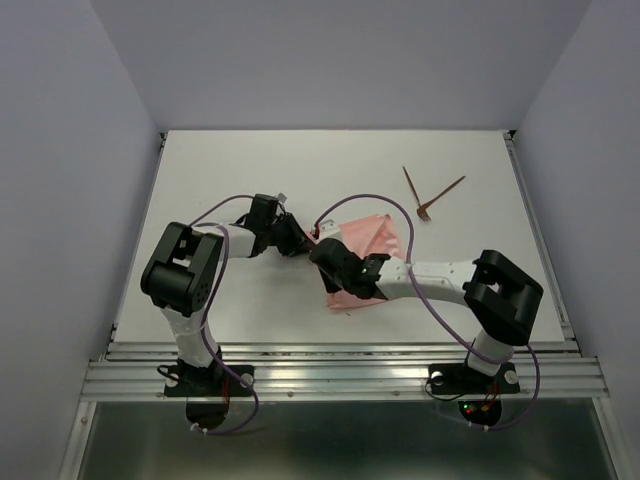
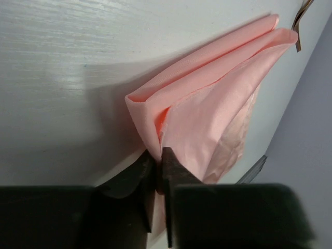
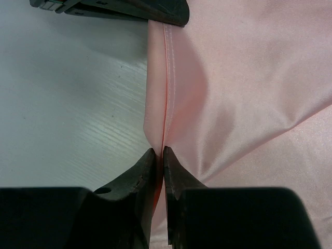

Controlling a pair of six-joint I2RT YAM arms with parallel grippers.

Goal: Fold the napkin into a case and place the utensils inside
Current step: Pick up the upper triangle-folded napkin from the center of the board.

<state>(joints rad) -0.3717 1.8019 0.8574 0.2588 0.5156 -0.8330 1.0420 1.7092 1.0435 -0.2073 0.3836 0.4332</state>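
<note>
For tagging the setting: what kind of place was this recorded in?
Probably a lab robot test cell: a white table, plain grey walls boxing it in, and two robot arms bolted to an aluminium rail.

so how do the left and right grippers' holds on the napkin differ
The left gripper pinches the napkin where it is folded in layers; the right gripper pinches a flat hemmed edge. The left gripper's arm lies over bare table; the right gripper's arm lies across the napkin. Both are shut on it.

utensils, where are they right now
In the top view the utensils lie on the far right part of the table, forming a V just beyond the napkin, apart from it.
</note>
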